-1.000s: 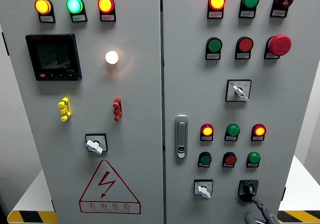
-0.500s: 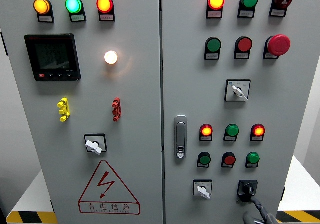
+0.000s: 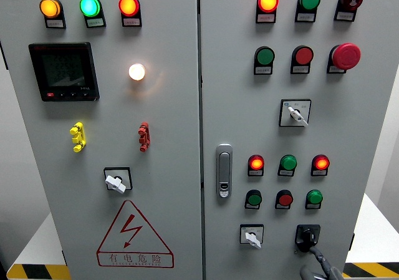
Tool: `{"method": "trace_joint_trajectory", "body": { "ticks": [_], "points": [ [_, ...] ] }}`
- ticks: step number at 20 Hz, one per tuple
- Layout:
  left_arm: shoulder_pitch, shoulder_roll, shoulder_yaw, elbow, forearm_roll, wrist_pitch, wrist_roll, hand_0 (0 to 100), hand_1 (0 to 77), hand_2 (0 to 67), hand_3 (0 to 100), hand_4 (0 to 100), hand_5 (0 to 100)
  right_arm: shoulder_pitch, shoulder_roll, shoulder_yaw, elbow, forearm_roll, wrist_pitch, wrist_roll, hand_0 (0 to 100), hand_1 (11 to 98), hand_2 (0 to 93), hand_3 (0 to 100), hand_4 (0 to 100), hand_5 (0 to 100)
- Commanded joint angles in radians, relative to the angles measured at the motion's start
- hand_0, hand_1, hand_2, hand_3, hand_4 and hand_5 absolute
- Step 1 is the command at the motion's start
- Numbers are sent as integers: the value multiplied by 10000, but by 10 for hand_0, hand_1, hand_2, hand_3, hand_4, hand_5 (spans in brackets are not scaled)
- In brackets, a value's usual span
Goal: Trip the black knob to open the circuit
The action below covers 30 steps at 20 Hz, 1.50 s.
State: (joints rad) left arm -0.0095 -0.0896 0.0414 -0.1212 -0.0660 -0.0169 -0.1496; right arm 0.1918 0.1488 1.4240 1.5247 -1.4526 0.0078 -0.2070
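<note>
**Right hand just under the black knob**

The black knob [image 3: 307, 236] sits low on the right door of the cabinet [image 3: 162, 136], in the bottom row, to the right of a white-handled selector [image 3: 252, 236] and below a row of small green, red and green buttons. The right hand [image 3: 320, 267] comes in at the bottom edge, right of the middle. Only a few grey fingers [image 3: 316, 254] show, the rest being cut off by the frame. One finger reaches up and to the left, its tip touching or just short of the knob's lower edge; I cannot tell which. Whether the hand is open or closed cannot be told from the little that shows. It does not appear to have a grasp on the knob.

So the knob lies up and slightly left of the hand, very near. The left arm is out of view, which makes the right hand the only one in reach.

The knob is dark on a dark square plate, so its shape is hard to read. Its grip seems to run roughly upright, perhaps tilted a little. A small pale mark shows near its upper part. By my judgement the turn has not yet been made, and the hand needs to rise a little to close around the grip before twisting.
</note>
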Motion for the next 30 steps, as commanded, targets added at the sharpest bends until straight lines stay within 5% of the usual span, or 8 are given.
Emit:
{"method": "trace_joint_trajectory", "body": {
  "ticks": [1, 30],
  "points": [
    [3, -9, 0, 0, 0, 0, -7, 0, 32, 129, 214, 67, 16, 0, 0, -20, 0, 0, -1, -1, 925, 493, 37, 970, 1000, 1000],
    [3, -9, 0, 0, 0, 0, -7, 0, 33, 129, 214, 67, 16, -31, 0, -128, 108, 0, 14, -155, 914, 454, 41, 992, 1000, 1000]
  ]
}}
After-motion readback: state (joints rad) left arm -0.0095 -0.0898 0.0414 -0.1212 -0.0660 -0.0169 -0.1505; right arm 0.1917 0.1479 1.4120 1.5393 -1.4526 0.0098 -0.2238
